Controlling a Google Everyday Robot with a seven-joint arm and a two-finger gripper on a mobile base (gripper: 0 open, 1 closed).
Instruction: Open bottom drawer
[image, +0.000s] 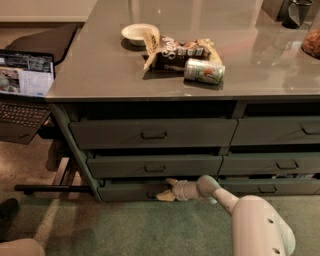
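Camera view
Bottom drawer (127, 191): lowest of your three left-hand fronts, at floor level.
Gripper (166, 189): one, against that drawer's front, near its middle.
Jaws: they are parted.
Drawer fronts: six, three per column.
Worktop (100, 70): one bowl (138, 33), one snack bag (176, 51), one can (204, 71).

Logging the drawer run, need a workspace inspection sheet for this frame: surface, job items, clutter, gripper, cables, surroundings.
Surface: grey countertop, glossy, mostly bare.
Job's things: bottom drawer, left bank, not visibly pulled out; pull largely hidden by gripper.
Clutter: bowl, snack bag, can lying on its side.
Grippers: gripper at bottom drawer's front centre, low by the floor.
Cables: nothing seen.
Surroundings: open laptop at left, green carpet.
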